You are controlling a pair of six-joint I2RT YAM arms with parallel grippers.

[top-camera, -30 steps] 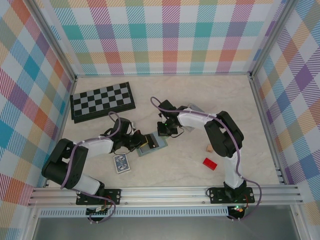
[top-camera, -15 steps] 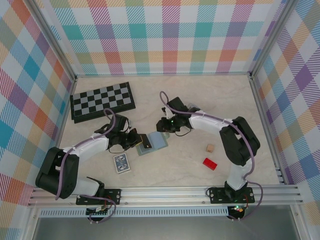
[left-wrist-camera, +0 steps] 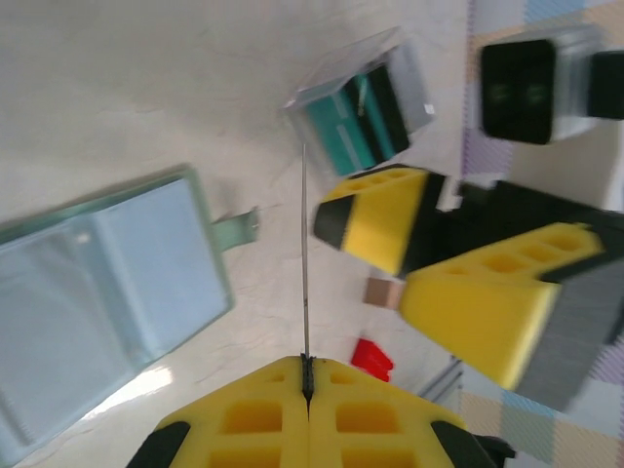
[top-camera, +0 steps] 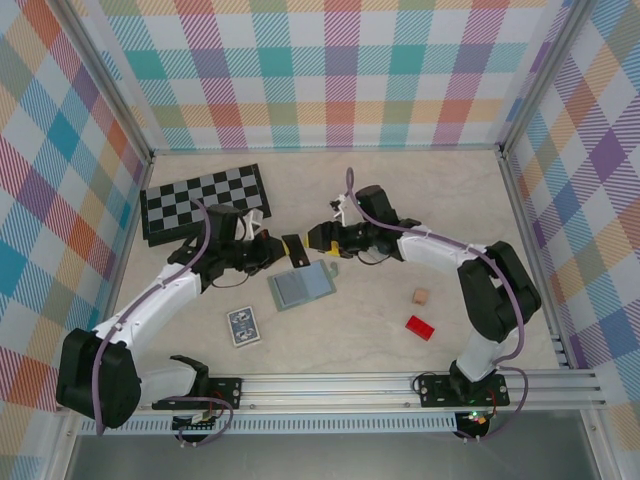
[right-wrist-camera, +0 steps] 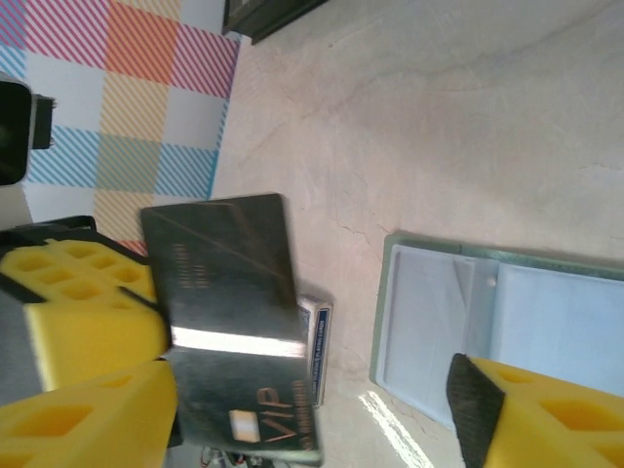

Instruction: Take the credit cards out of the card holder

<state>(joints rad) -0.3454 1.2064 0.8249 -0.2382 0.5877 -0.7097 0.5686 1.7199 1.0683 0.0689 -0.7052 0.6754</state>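
The card holder [top-camera: 303,287] lies open and flat on the table, pale inner panels up, and appears in the left wrist view [left-wrist-camera: 107,283] and the right wrist view [right-wrist-camera: 487,312]. My left gripper [top-camera: 274,246] hovers behind it, shut on a dark credit card [top-camera: 292,245]. That card appears edge-on as a thin line [left-wrist-camera: 304,253] rising from the closed jaws [left-wrist-camera: 308,375]. Its dark face with "VIP" lettering [right-wrist-camera: 229,322] fills the left of the right wrist view. My right gripper [top-camera: 326,243] is open just right of the card, fingers [left-wrist-camera: 380,219] wide apart [right-wrist-camera: 317,400], nothing between them.
A chessboard [top-camera: 205,203] lies at the back left. A blue-and-white card pack [top-camera: 243,326] sits near the front, left of the holder. A red block [top-camera: 420,327] and a wooden cube [top-camera: 421,296] lie to the right. A clear tray with teal and black pieces [left-wrist-camera: 361,107] stands under my right arm.
My left gripper rose and moved back off the holder, carrying the dark card. My right gripper went from shut to open and drew back from the holder, which now lies untouched.
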